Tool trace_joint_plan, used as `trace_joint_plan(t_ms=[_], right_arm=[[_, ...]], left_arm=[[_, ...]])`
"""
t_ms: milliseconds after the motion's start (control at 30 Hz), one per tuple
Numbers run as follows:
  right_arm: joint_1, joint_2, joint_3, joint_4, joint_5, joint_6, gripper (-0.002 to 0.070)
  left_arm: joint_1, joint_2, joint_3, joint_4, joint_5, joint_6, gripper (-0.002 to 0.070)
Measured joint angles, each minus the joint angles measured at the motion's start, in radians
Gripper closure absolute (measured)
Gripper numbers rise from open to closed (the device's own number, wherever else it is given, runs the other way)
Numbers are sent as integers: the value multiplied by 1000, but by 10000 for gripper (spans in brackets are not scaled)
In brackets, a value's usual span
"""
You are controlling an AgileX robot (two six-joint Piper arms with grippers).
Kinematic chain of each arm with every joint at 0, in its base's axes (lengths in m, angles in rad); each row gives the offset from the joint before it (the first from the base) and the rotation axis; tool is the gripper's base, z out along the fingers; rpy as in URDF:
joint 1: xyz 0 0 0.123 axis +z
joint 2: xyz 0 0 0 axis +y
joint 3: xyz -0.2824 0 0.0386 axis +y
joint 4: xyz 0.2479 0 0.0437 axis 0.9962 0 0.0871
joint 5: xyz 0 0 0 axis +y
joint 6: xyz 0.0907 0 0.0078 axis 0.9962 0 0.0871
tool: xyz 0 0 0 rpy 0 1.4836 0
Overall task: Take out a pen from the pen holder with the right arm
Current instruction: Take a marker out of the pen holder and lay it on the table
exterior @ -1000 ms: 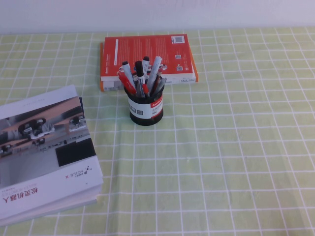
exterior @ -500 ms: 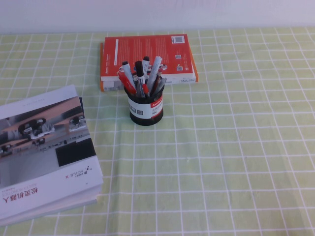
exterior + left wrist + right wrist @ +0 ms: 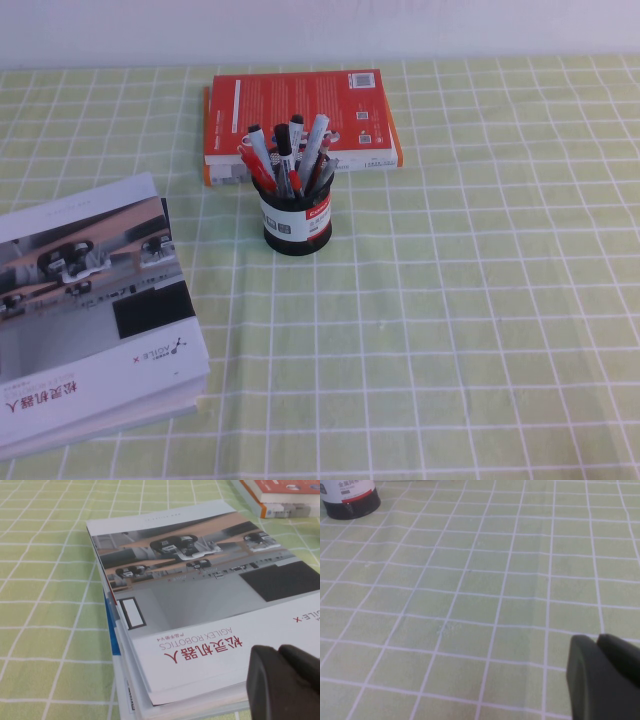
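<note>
Evidently unstarted: right hand (image 3: 598,640) pinched together over table (image 3: 470,590), well apart from holder (image 3: 295,222); left hand (image 3: 279,651) together, parked over book (image 3: 200,610).

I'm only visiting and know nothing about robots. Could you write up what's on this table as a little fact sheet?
Surface: green checked tablecloth
Pen holder: black, upright, on the near side of the red book
Pens: several, all standing in the holder
Red book: flat, far side
Brochure stack: robot's left, near edge
Left gripper: shut, over the brochure stack
Right gripper: shut, empty, over bare cloth, apart from the pen holder
Progress: no pen taken yet
</note>
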Motion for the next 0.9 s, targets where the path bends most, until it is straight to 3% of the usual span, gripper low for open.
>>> trace_joint_plan(t_ms=[900], right_arm=[[0,0,0,-21,0,0,689]], left_arm=[[0,0,0,0,0,0,680]])
